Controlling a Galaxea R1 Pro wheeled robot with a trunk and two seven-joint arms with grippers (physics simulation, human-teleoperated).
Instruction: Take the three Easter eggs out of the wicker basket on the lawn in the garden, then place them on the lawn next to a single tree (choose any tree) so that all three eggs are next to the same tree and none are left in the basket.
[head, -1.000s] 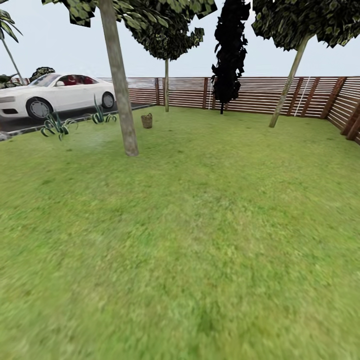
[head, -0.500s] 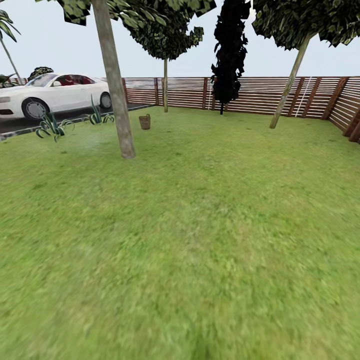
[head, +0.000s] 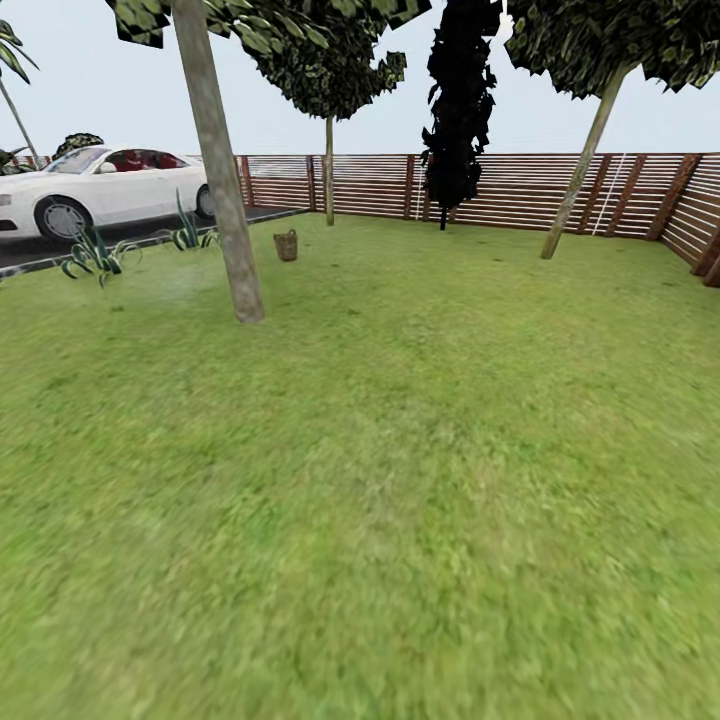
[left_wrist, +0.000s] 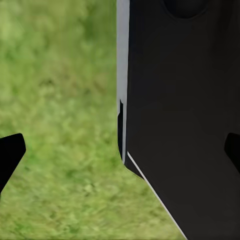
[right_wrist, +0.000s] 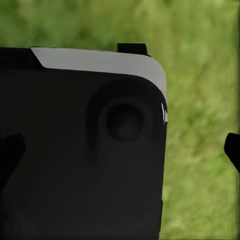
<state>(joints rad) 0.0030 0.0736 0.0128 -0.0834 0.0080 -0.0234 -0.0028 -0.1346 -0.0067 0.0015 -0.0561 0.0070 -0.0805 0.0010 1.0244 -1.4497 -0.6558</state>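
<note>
Mottled green lawn; brown wicker basket; white car; grey-brown tree.

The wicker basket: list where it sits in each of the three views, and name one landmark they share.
Head view: the wicker basket stands far off on the lawn, upper left of centre, just right of the nearest tree.
Left wrist view: no basket; grass beside a dark robot part.
Right wrist view: no basket; grass behind a dark robot part.
Shared landmark: the lawn.
</note>
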